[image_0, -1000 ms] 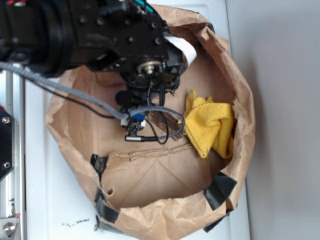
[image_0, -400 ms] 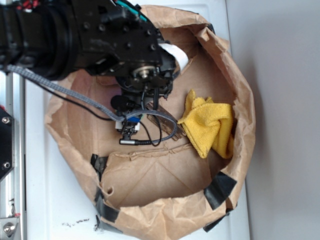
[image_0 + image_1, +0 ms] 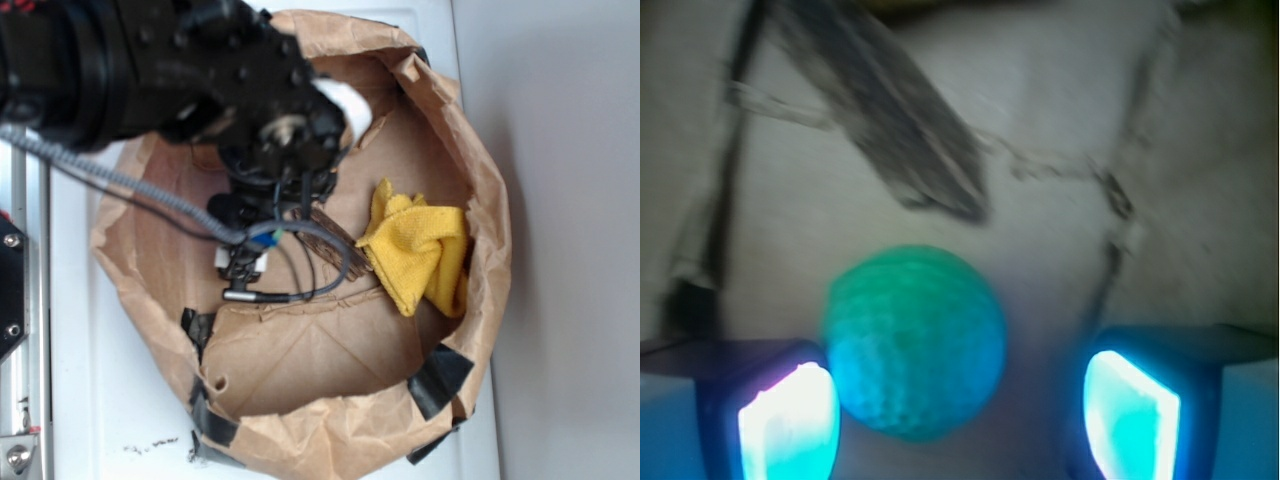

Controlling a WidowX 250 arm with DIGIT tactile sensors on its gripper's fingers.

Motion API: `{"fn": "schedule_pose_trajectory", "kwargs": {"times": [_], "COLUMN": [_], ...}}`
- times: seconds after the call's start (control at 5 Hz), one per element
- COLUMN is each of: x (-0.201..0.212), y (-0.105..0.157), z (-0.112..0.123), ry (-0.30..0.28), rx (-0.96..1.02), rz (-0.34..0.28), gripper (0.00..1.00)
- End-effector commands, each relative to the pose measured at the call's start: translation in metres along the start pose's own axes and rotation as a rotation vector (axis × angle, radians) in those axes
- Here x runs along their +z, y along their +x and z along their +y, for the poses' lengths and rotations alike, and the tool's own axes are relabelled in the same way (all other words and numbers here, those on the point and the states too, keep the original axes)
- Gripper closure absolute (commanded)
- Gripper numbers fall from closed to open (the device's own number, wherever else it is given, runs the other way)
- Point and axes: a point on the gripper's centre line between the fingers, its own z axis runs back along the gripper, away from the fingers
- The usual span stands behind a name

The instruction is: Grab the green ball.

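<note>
since the earlier frame the arm is shifting left and lower inside the paper bag (image 3: pixel 470 150). the claw (image 3: pixel 958 412) is hanging spread, and the green ball (image 3: pixel 912 340) is lying between its pads, nearer the left one. approach seems finishing; next it needs centering, then closing. one ball, one yellow cloth (image 3: pixel 420 255), one wood piece (image 3: pixel 885 120).
</note>
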Motion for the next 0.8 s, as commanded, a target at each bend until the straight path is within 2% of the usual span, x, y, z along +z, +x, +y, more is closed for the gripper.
{"fn": "schedule_pose_trajectory", "kwargs": {"times": [0.0, 0.4, 0.6], "x": [0.005, -0.003, -0.014], "y": [0.008, 0.005, 0.013], "z": [0.008, 0.002, -0.005], "ry": [-0.024, -0.022, 0.029], "rx": [0.019, -0.018, -0.006], "rz": [-0.078, -0.066, -0.028], "gripper": [0.00, 0.00, 0.00]}}
